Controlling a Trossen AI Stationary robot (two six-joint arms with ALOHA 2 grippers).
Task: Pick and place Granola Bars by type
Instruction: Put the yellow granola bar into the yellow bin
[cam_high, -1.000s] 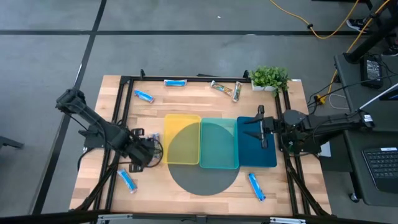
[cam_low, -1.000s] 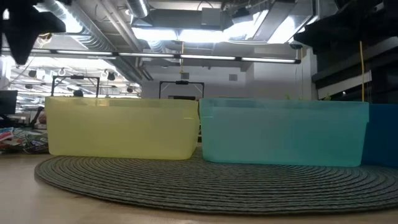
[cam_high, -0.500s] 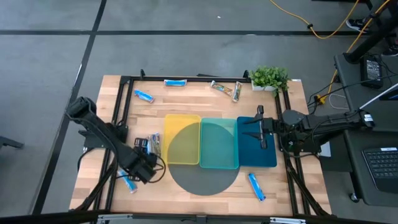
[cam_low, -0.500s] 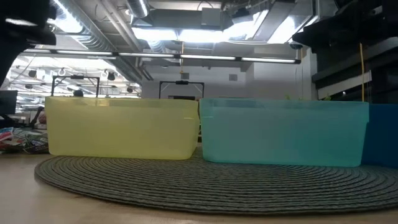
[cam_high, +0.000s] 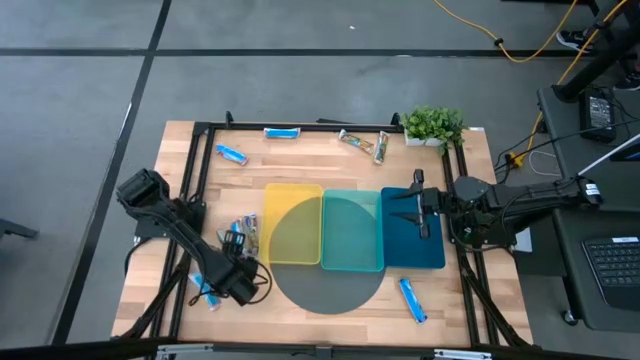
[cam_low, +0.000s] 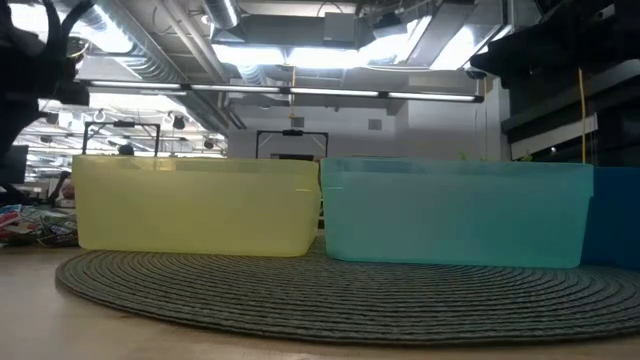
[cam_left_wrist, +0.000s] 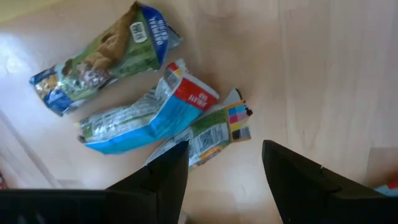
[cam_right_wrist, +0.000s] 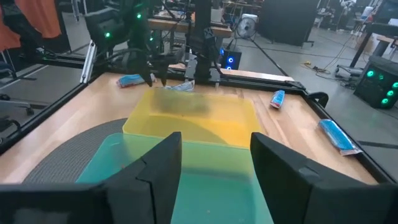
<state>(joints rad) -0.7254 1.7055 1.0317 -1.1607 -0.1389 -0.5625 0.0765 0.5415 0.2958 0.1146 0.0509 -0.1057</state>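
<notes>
While left gripper (cam_left_wrist: 224, 171) gapes empty, three granola bars (cam_left_wrist: 149, 115) lie roughly parallel (overlapping), right gripper (cam_right_wrist: 214, 165) parted

Nine wrapped granola bars are distributed across the wooden tabletop, all lying flat outside the trays. A cluster of three bars (cam_high: 238, 235) is located at the left: one blue-and-green wrapper (cam_left_wrist: 102, 59), one blue-and-white wrapper with a red end (cam_left_wrist: 149, 112), and one partly covered wrapper (cam_left_wrist: 214, 130) beneath it; the latter two overlap. A bright blue bar (cam_high: 205, 292) is positioned at the near left. A bright blue bar (cam_high: 231, 154) is angled at the far left. A blue bar (cam_high: 282, 132) is set along the far edge. Two tan-and-green bars (cam_high: 366, 143) are placed at the far centre, close together. A bright blue bar (cam_high: 412, 299) is positioned at the near right.
</notes>
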